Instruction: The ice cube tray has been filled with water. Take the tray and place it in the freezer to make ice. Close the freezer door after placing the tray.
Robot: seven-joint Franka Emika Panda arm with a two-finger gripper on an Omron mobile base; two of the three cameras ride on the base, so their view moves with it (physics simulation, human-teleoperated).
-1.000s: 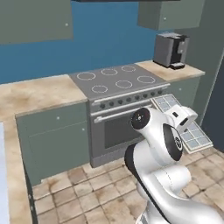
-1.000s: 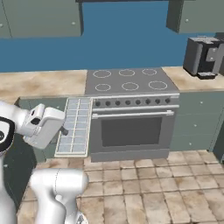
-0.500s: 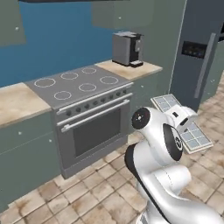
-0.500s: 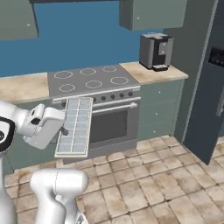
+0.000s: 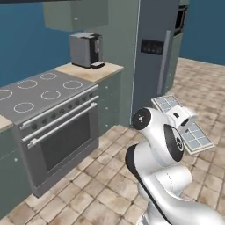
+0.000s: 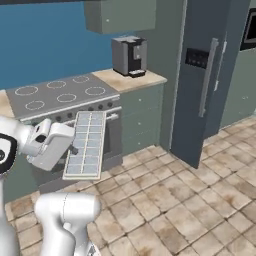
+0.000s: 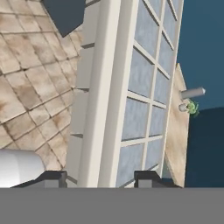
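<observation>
The ice cube tray (image 6: 86,145) is a pale flat grid of square cells, held level above the floor in front of my arm. My gripper (image 6: 72,148) is shut on one long edge of it. From the left base view the ice cube tray (image 5: 195,138) juts out behind the hand, where the gripper (image 5: 184,117) clamps it. In the hand view the tray (image 7: 144,87) runs upward from the gripper (image 7: 100,177). The freezer door (image 6: 192,105), dark blue-grey with a black dispenser panel (image 6: 196,58) and a long bar handle (image 6: 204,77), stands open on the fridge; the freezer door (image 5: 151,70) lies ahead.
A steel stove (image 6: 60,95) with an oven front stands to the left. A coffee machine (image 6: 129,55) sits on the beige counter (image 6: 132,77) between stove and fridge. A black wall oven (image 6: 248,30) is right of the fridge. Tiled floor (image 6: 190,200) spreads toward the fridge.
The whole picture has swung: the base has turned right, so the stove slid left and the fridge came into view. The tray stays in the gripper just as before.
</observation>
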